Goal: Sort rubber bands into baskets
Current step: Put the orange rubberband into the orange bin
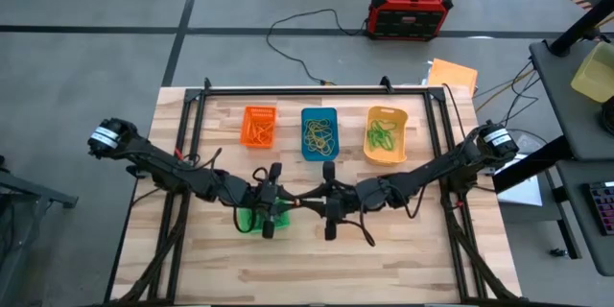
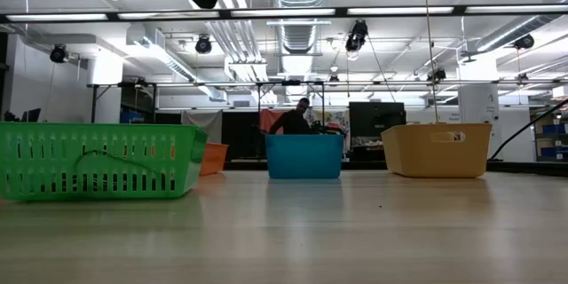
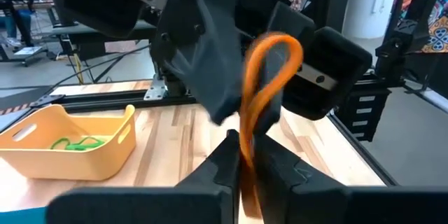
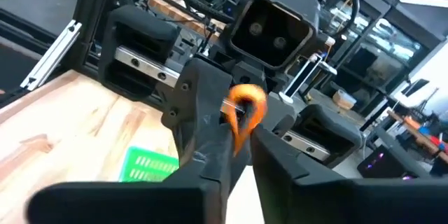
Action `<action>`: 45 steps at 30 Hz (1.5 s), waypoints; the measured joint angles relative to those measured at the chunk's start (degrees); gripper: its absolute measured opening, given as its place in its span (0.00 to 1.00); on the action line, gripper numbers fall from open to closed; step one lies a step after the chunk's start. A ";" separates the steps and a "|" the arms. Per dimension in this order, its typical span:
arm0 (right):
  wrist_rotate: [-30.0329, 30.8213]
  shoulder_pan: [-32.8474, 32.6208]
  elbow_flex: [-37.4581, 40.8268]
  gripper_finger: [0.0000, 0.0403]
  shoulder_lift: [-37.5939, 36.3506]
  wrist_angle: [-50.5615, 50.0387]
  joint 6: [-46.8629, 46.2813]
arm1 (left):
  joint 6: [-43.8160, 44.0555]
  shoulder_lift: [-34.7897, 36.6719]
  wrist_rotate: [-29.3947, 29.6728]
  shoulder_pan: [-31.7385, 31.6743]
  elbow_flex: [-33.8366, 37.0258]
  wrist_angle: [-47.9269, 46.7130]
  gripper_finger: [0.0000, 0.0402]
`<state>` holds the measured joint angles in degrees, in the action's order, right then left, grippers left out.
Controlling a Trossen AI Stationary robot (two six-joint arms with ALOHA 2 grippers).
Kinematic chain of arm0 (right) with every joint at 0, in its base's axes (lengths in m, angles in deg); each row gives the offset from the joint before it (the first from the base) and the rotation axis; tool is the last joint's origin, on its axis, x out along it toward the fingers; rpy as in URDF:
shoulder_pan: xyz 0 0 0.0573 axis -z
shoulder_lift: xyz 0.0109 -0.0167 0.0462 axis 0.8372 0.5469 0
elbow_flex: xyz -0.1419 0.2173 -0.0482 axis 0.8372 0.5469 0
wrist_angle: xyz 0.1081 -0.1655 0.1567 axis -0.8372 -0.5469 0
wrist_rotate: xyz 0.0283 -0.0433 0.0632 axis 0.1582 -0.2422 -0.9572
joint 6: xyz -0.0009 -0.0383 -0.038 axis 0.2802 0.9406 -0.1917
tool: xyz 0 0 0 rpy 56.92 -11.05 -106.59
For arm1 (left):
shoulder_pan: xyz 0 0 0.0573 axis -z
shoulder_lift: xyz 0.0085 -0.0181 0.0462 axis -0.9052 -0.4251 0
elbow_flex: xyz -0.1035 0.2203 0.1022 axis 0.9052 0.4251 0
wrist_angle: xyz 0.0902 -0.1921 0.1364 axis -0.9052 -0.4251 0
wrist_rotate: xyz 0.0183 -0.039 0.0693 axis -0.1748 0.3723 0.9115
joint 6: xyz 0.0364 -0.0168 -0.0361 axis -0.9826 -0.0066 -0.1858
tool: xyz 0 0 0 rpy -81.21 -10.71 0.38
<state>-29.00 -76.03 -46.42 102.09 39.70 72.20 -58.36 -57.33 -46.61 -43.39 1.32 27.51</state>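
Above the middle of the wooden tabletop (image 1: 403, 249), the left gripper (image 3: 241, 161) has its jaws clamped on a thin orange rubber band loop (image 3: 266, 84). The right gripper (image 4: 238, 143) faces it, jaws opening to let go of the same loop. The green plastic basket (image 1: 251, 219) sits below the left gripper; the orange basket (image 1: 259, 126), blue basket (image 1: 318, 133) and yellow-orange basket (image 1: 386, 136) line the far side.

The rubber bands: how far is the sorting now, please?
Done: orange bands lie in the orange basket, yellowish ones in the blue basket, green ones in the yellow basket. In hand: an orange rubber band is pinched in the left gripper, facing the right gripper above the middle of the table. Left: dropping this band. The green basket is mostly hidden, so its contents cannot be told.
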 joint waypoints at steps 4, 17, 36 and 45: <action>0.17 0.50 0.00 0.20 -0.04 -0.17 -2.78 | 0.02 0.35 0.02 -0.12 0.00 -0.91 0.01; 25.35 1.62 0.07 0.46 -6.50 -15.51 -11.39 | 4.73 12.15 17.85 -11.99 -0.22 -34.54 0.00; 25.31 6.69 2.73 0.47 -7.13 -23.59 -22.45 | 5.08 5.22 -23.62 -64.51 -0.17 -48.88 0.00; 25.05 7.94 2.73 0.47 -7.08 -24.45 -23.55 | 5.20 4.90 -21.75 -63.89 -0.17 -48.94 0.04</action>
<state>-3.95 -68.09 -43.68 95.01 15.25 48.66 -53.17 -52.43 -68.36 -107.28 1.14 -21.44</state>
